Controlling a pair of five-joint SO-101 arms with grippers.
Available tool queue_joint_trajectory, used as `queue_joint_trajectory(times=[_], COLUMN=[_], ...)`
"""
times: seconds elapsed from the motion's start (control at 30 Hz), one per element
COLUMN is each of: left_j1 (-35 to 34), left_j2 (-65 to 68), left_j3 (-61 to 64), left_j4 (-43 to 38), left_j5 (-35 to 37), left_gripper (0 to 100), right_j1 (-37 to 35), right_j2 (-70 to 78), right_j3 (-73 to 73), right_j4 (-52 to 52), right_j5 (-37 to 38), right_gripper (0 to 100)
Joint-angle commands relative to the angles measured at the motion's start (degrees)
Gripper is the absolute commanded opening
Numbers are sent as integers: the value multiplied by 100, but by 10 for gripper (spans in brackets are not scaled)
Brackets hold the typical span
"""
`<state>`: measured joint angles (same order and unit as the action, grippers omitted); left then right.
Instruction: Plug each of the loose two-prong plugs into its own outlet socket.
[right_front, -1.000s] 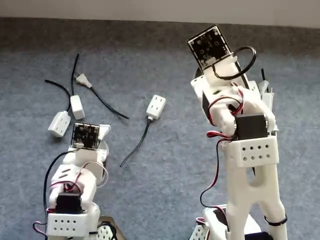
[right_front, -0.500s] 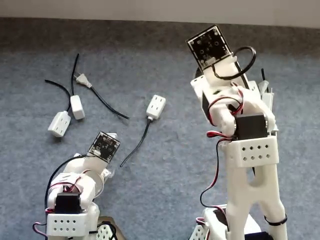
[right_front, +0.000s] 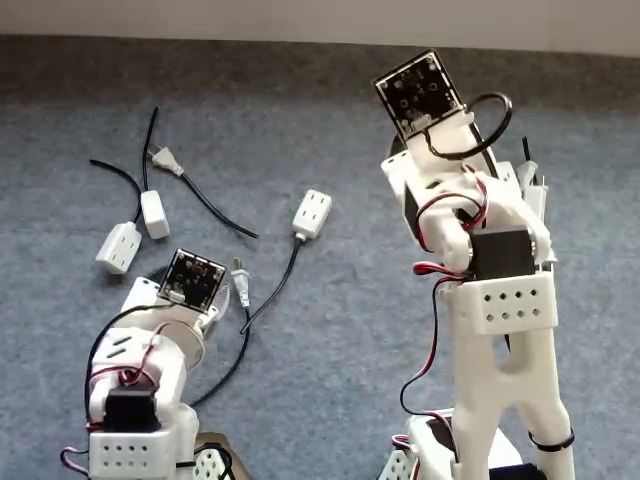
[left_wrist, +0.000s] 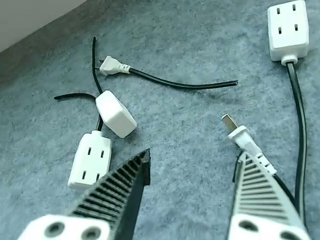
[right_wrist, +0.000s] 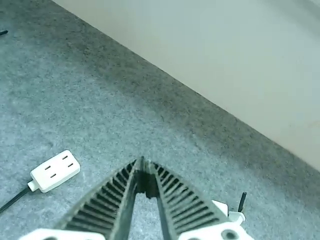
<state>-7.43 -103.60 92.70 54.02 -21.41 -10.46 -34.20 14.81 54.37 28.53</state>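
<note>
Nearby, plug (left_wrist: 239, 134) beside spread left pincer (left_wrist: 194, 156), socket (left_wrist: 287, 30) beyond.

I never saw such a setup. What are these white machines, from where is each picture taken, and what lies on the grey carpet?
They are two robot arms, the left arm and the right arm, each ending in a gripper. One picture looks down from above; the other two come from cameras on the wrists. The left gripper is open, and a plug lies beside one finger. The right gripper is shut and seems empty. On the carpet lie a socket, a second socket, a second plug and a white block.
</note>
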Motion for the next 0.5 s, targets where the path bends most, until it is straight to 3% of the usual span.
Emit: queue_joint_trajectory(times=[0.0, 0.13, 0.37, 0.47], left_j1=[-110, -119, -127, -110], left_j2=[40, 48, 48, 48], left_j3=[347, 426, -13, -453], left_j4=[-527, -659, -747, -387], left_j5=[62, 132, 1705, 2259], left_gripper=[263, 262, 262, 262], right_j1=[66, 57, 57, 57], right_j2=[-40, -40, -40, -40], right_j3=[-286, -286, -286, -286], right_j4=[-66, -66, -66, -66], right_j5=[-62, -62, -62, -70], right_gripper=[8, 8, 8, 8])
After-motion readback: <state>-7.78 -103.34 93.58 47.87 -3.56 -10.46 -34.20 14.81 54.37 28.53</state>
